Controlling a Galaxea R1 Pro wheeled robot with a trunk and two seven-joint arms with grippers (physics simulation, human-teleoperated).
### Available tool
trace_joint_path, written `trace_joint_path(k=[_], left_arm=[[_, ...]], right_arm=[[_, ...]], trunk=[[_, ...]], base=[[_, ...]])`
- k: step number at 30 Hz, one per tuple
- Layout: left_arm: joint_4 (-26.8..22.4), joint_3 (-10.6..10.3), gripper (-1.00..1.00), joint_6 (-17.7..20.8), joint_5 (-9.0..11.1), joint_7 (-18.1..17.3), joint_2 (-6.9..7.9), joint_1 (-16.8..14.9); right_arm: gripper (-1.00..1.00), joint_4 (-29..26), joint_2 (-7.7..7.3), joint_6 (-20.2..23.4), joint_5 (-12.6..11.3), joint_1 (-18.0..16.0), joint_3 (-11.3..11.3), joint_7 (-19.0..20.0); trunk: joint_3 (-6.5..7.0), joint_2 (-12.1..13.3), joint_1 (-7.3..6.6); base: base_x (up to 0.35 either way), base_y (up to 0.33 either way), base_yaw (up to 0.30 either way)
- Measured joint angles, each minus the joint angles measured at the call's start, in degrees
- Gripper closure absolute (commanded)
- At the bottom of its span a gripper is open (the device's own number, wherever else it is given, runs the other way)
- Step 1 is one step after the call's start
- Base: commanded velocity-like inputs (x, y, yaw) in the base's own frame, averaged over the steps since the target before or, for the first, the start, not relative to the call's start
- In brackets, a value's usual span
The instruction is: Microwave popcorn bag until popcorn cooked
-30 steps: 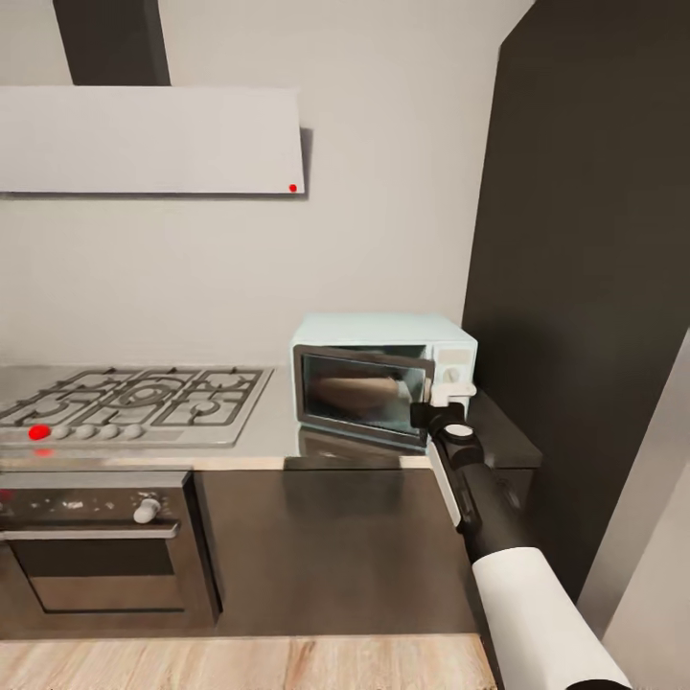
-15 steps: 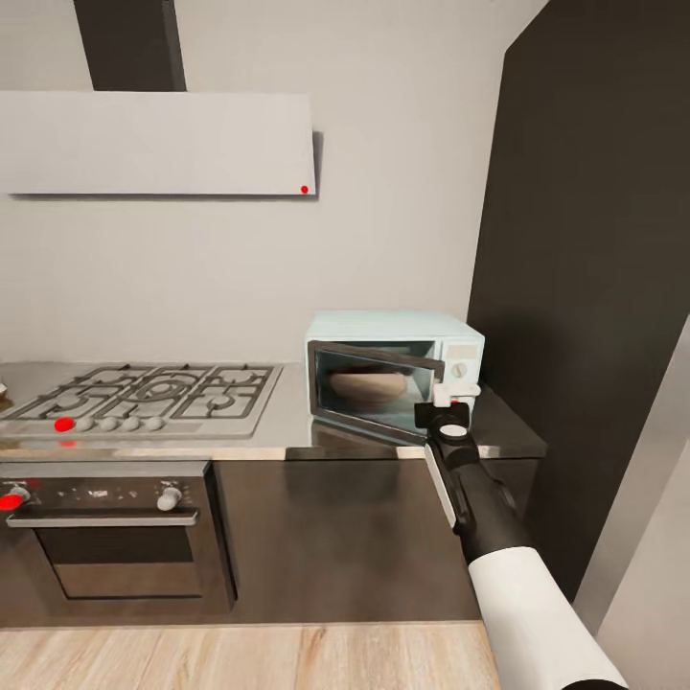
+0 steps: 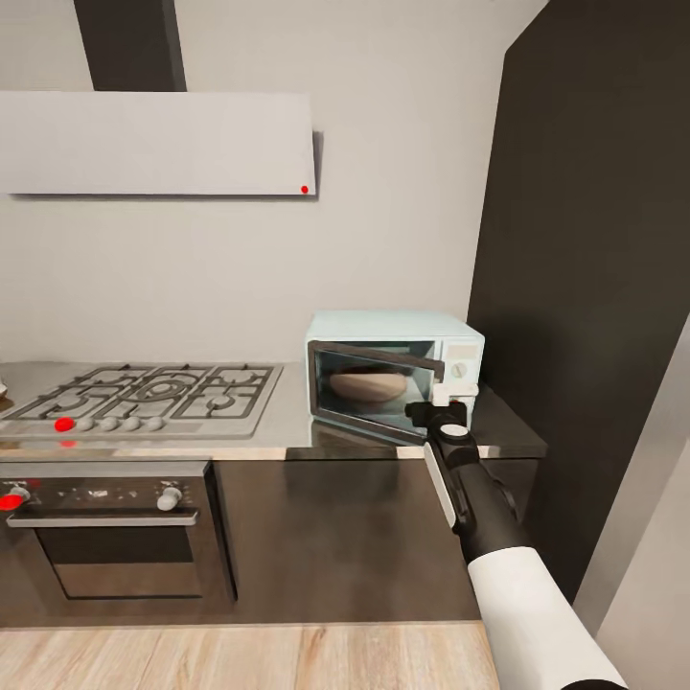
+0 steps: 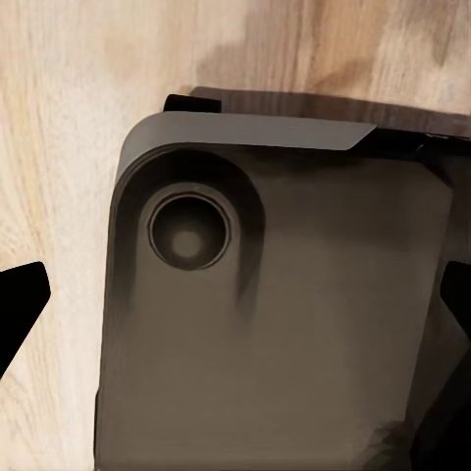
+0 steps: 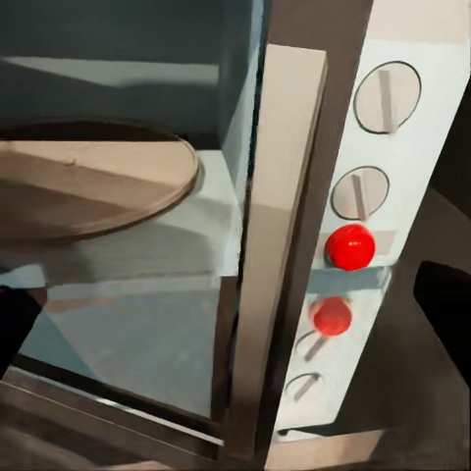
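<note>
1. The robot faces the kitchen run, and the microwave (image 3: pixel 393 369) sits on the countertop (image 3: pixel 287 431) at about 3 o'clock of the gas hob (image 3: pixel 144 395), tight against the tall dark cabinet (image 3: pixel 594 287).
2. Its glass door (image 3: pixel 369 383) stands slightly ajar, the edge near the control panel (image 3: pixel 458 367) swung out a little toward the robot.
3. Behind the glass, a tan rounded shape, the turntable plate (image 3: pixel 367 385), rests inside the microwave cavity, empty as far as can be told.
4. The right arm (image 3: pixel 508 565) reaches up from 5 o'clock in the head view, and the right gripper (image 3: pixel 448 395) is right at the foot of the control panel, just beside the door's free edge.
5. Whether its fingers are released or clenched, the pictures do not show.
6. From the right wrist, the door's grey frame edge (image 5: pixel 280 245) runs close past the lens, with the round brown turntable plate (image 5: pixel 93 186) visible beyond it.
7. Beside that frame, the white panel shows two round knobs (image 5: pixel 386 96) and a red button (image 5: pixel 350 245), with a red reflection just beneath on the glossy worktop.
8. The left wrist looks down at a dark rounded base plate (image 4: pixel 285 314) over pale wood plank floor (image 4: pixel 59 147); the black tips of the left gripper (image 4: pixel 235 304) sit wide apart at the frame's edges, so it is released.
9. At 9 o'clock of the hob stands something on the countertop, partly cut off by the view's edge; above the hob is the white hood (image 3: pixel 158 144), below it the dark oven (image 3: pixel 110 532).
</note>
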Motion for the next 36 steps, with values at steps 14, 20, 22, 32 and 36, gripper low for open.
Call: trace_joint_path(k=[14,20,22,32,36], left_arm=[[0.00,0.06,-1.00,0.00,0.00,0.00,-0.08,0.00],[0.00,0.06,-1.00,0.00,0.00,0.00,-0.08,0.00],[0.00,0.06,-1.00,0.00,0.00,0.00,-0.08,0.00],[-0.04,0.06,-1.00,0.00,0.11,0.00,-0.07,0.01],[-0.07,0.03,-1.00,0.00,0.03,0.00,-0.10,0.00]], right_arm=[[-1.00,-0.18,0.00,0.56,0.00,0.00,0.00,0.21],[-1.00,-0.18,0.00,0.56,-0.01,0.00,0.00,0.27],[-1.00,-0.18,0.00,0.56,-0.01,0.00,0.00,0.31],[-1.00,-0.59,-4.04,0.25,0.19,-0.01,-0.28,6.37],[-1.00,-0.76,-6.21,0.05,-0.19,0.00,-0.35,7.51]], trunk=[[0.00,0.00,0.04],[0.00,0.00,0.04],[0.00,0.00,0.04],[0.00,0.00,0.00],[0.00,0.00,0.00]], base=[[-0.129,0.000,0.000],[-0.344,0.000,0.000],[-0.325,0.000,0.000],[-0.065,0.000,0.000],[0.000,0.000,0.000]])
